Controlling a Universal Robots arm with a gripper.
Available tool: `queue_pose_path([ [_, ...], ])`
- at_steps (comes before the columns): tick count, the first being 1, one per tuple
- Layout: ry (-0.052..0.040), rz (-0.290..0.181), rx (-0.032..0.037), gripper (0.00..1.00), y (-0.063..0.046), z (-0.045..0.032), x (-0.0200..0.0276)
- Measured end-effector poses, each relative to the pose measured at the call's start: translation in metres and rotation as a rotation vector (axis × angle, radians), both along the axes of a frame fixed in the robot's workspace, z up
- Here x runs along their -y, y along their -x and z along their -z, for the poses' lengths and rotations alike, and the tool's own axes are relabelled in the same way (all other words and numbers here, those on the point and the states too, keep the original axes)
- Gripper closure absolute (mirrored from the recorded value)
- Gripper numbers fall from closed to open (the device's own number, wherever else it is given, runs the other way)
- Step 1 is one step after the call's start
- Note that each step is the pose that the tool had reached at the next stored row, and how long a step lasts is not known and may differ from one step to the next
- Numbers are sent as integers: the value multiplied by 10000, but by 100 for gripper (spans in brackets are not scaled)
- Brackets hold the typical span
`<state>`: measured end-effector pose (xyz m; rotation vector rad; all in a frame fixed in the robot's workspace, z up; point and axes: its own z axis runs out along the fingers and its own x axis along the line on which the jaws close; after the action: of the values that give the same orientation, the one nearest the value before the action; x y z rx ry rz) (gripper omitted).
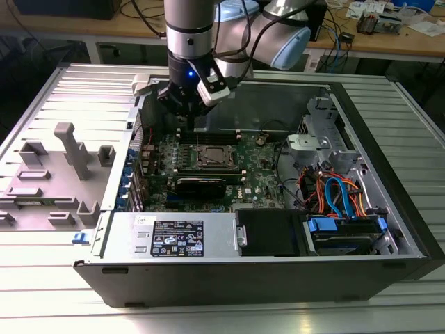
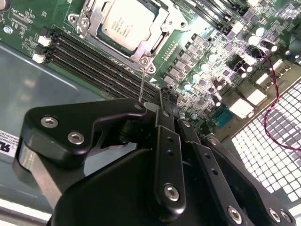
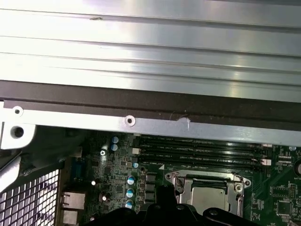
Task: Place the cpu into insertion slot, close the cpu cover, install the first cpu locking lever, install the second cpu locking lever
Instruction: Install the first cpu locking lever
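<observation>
Gripper hung w/ fingers pinched together, nothing seen btwn them, over the memory slots, just beside the insertion slot. The cpu sat in that slot, w/ the cpu cover lying flat around it.

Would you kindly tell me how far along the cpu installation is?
Seemingly done: the cpu sits in the slot, the cover lying flat around it. In hand: the end effector hovers just beside the slot, next to a thin upright metal rod, possibly a locking lever. Left: neither lever looks latched, though I cannot be sure.
</observation>
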<state>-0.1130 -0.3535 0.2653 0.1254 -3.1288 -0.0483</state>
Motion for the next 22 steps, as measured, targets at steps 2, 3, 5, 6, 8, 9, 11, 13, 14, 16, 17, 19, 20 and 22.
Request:
queue_pose_path([
  [2, -1, 2, 6, 89, 0, 0, -9],
  [3, 0, 1, 8, 89, 0, 0, -13],
  [5, -1, 0, 15, 89, 0, 2, -24],
  [6, -2, -1, 18, 89, -1, 9, -28],
  [8, 0, 0, 18, 89, 0, 22, -30],
  [9, 1, 0, 18, 89, 0, 25, -30],
  [11, 3, 0, 18, 89, 0, 28, -31],
  [13, 3, 0, 19, 89, -6, 30, -35],
  [14, 4, 0, 19, 89, -14, 29, -36],
  [16, 5, 0, 19, 89, -52, 29, -40],
  [17, 5, 0, 19, 89, -64, 29, -41],
  [19, 5, 1, 19, 89, -95, 30, -43],
  [20, 4, 1, 20, 89, -107, 34, -43],
  [22, 9, 0, 18, 89, -122, 42, -43],
])
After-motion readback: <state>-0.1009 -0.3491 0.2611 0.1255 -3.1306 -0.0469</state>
